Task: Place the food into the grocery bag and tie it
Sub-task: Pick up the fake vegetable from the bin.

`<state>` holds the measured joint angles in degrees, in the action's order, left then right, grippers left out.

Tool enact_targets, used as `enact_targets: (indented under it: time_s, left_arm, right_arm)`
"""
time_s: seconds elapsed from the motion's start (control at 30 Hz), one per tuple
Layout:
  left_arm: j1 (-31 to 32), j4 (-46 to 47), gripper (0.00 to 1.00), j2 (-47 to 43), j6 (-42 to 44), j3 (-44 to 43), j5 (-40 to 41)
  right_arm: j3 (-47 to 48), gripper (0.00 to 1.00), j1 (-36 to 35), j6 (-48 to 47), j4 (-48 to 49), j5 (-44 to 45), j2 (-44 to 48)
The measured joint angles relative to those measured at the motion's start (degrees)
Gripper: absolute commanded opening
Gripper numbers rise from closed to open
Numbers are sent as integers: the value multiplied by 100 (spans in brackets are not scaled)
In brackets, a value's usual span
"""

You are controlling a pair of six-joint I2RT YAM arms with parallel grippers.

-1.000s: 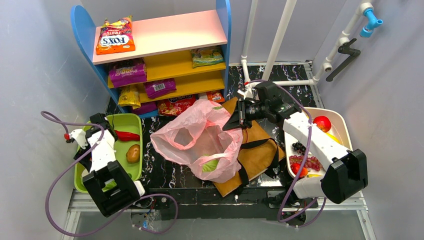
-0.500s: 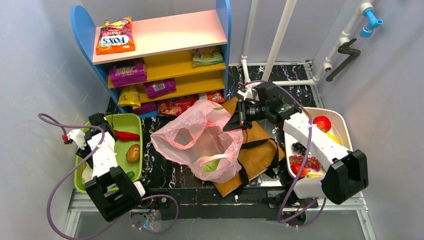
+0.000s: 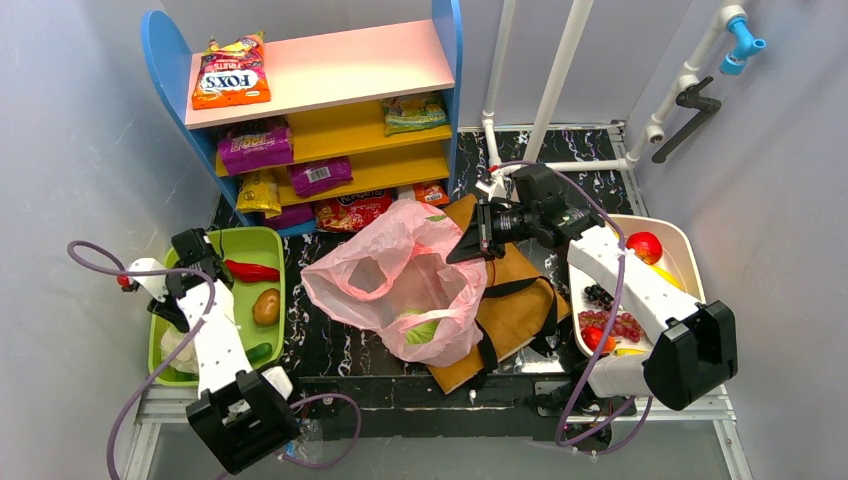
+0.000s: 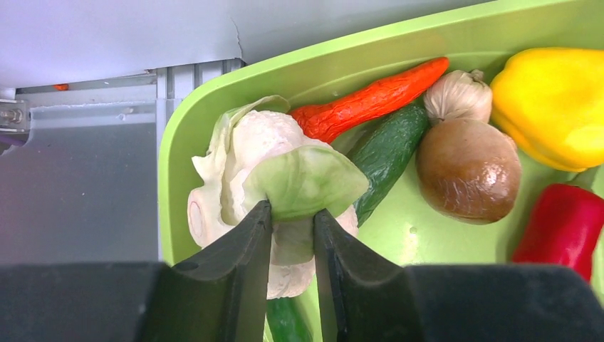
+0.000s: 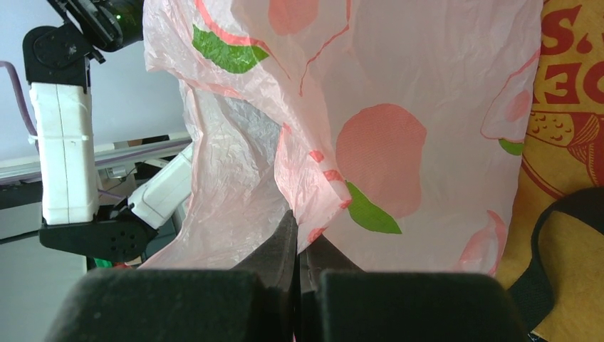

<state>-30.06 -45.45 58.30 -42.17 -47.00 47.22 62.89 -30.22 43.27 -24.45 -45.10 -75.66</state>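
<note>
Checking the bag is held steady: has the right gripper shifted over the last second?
No. The right gripper sits at the same spot above the brown bag, shut on the pink bag.

A: What changed?
B: Left arm [image 3: 215, 335] rose a little over the tray's [image 4: 167, 185] near-left end.
A: Pincer?
B: Left pincer [image 4: 292, 214] went from open to clamped on a cauliflower [image 4: 274, 153] leaf.
</note>
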Motion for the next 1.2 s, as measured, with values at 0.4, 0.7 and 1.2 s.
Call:
enact_targets:
  time_s: [0.4, 0.7, 1.2]
  left_arm:
    - [0, 55, 0, -1353, 249, -24, -750]
    - [0, 50, 0, -1545, 564, -682, -1578]
    - [20, 280, 0, -1840, 708, -1709, -4734]
  right_arm:
    - [42, 1, 0, 0, -155, 42, 26]
    - [111, 1, 0, 0, -190, 92, 26]
    - [437, 1, 0, -2, -442, 319, 24]
